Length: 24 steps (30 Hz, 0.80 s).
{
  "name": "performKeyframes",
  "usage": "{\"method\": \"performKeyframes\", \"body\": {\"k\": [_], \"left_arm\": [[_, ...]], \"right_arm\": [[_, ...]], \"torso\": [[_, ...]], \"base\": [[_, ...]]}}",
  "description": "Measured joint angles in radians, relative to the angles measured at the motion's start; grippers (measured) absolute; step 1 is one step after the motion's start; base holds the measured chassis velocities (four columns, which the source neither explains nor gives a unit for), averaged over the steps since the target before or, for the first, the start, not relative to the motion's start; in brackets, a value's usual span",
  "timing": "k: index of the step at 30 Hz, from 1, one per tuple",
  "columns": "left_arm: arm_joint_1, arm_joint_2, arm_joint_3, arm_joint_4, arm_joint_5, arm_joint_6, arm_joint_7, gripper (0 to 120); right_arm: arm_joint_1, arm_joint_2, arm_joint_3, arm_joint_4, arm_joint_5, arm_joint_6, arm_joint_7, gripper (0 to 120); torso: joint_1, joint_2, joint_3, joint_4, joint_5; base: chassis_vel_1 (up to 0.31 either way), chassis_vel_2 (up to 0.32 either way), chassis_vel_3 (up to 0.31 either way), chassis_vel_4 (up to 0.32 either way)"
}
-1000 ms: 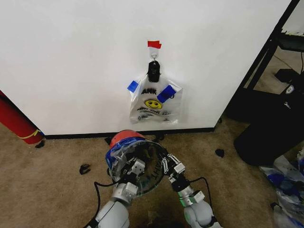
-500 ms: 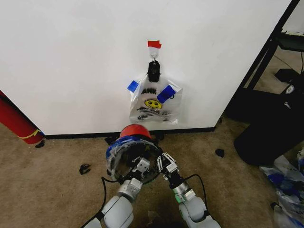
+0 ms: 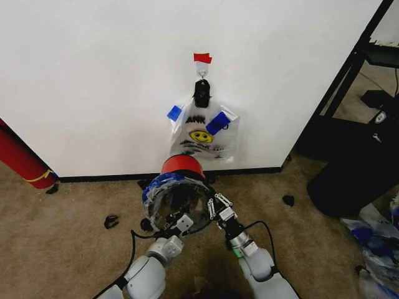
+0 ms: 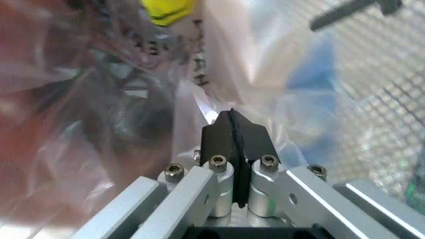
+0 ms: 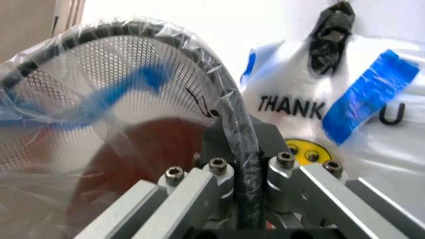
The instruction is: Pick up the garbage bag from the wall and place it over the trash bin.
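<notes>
The trash bin, red outside and dark inside, hangs tilted over the carpet with its mouth turned toward me. The garbage bag, clear film with blue tape patches, is stretched over the bin's rim. My left gripper is shut on the bag's film inside the bin's mouth; in the left wrist view, the left gripper pinches clear plastic. My right gripper is shut on the right rim; the right wrist view shows the right gripper clamping the black, film-wrapped rim. Behind stands the white wall.
A second smiley bag hangs flat from a black clip under red tape. A red cylinder leans at the left. A black rack and plastic bags crowd the right. Black scraps dot the carpet.
Both grippers have tipped the bin. The bin now tilts up more, showing more of its red bottom.
</notes>
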Motion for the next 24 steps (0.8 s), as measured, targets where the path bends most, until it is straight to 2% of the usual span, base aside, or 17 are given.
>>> {"method": "performKeyframes", "body": {"k": [7,14,24], "left_arm": [[-0.032,-0.021,0.006,0.047,0.035,0.017,0.028,0],[-0.110,-0.069,0.022,0.120,0.033,0.024,0.005,0],[-0.162,-0.091,0.024,0.184,0.031,0.035,-0.021,0]], "right_arm": [[-0.011,0.003,-0.003,0.021,-0.025,0.014,-0.007,0],[-0.044,-0.005,-0.012,0.063,-0.023,0.013,-0.014,0],[-0.079,-0.004,-0.015,0.089,-0.017,0.012,-0.017,0]], "torso": [[0.000,0.000,0.000,0.0000,0.0000],[0.000,0.000,0.000,-0.0002,0.0000],[0.000,0.000,0.000,0.0000,0.0000]], "base": [[0.000,0.000,0.000,0.000],[0.000,0.000,0.000,0.000],[0.000,0.000,0.000,0.000]]}}
